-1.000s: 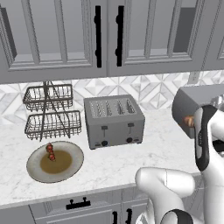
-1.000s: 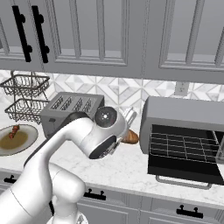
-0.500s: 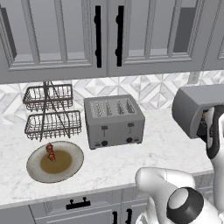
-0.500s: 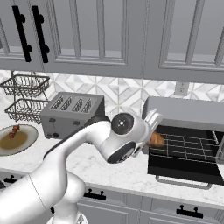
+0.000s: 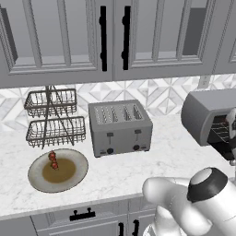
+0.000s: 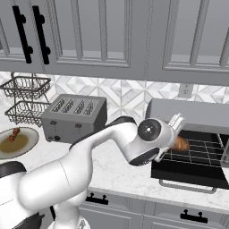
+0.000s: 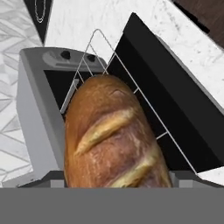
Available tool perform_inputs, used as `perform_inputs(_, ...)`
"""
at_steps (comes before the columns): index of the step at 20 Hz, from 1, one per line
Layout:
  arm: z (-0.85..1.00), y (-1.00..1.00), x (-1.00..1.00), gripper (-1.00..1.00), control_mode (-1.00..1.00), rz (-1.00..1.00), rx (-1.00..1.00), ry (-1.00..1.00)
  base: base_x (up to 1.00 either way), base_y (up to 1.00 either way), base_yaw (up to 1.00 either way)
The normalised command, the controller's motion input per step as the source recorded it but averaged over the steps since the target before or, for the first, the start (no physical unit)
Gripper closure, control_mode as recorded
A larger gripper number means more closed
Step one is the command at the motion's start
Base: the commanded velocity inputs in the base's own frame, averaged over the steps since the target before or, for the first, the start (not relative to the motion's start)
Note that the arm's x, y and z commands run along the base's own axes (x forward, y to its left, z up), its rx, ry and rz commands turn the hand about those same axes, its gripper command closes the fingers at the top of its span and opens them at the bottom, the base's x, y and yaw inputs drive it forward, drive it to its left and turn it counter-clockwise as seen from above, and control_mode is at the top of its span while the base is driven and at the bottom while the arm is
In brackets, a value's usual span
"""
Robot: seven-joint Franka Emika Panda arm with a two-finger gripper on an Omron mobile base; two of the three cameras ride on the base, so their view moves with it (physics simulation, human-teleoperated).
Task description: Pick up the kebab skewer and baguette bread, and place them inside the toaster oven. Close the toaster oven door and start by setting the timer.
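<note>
1. Golden-brown baguette bread gripped between widely spread jaws of the gripper, filling the lower centre of the hand view; seen as a small brown patch at centre right of the right base view.
2. Held just in front of the toaster oven, over the wire rack of the dark cavity; whether touching the rack, cannot tell.
3. Far left of the right base view: kebab skewer lying on the plate; same skewer at lower left of the left base view, on the plate's upper left part.
4. Centre left: grey four-slot toaster, well apart from the oven.
5. Right: toaster oven door dropped open, lying flat with its pale bar handle towards the lower edge.
6. Two knobs at the upper left of the hand view on the oven's panel; no readable writing or brand on any surface.
</note>
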Motion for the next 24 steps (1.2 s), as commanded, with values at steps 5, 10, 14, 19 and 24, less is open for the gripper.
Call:
perform_inputs(5,0.0,-0.34,0.04,1.0,-1.0,0.3,0.0,0.0,0.0,0.0,0.0)
perform_inputs(10,0.0,-0.09,0.01,1.0,-1.0,0.18,0.0,0.0,0.0,0.0,0.0)
perform_inputs(14,-0.04,0.0,0.21,1.0,-1.0,0.0,0.0,0.01,0.0,0.0,0.0)
perform_inputs(19,-0.18,0.0,0.09,1.0,-1.0,0.0,0.0,0.1,0.0,0.0,0.0)
perform_inputs(24,-0.19,0.0,0.01,1.0,-1.0,0.04,0.0,0.18,0.0,0.0,0.0)
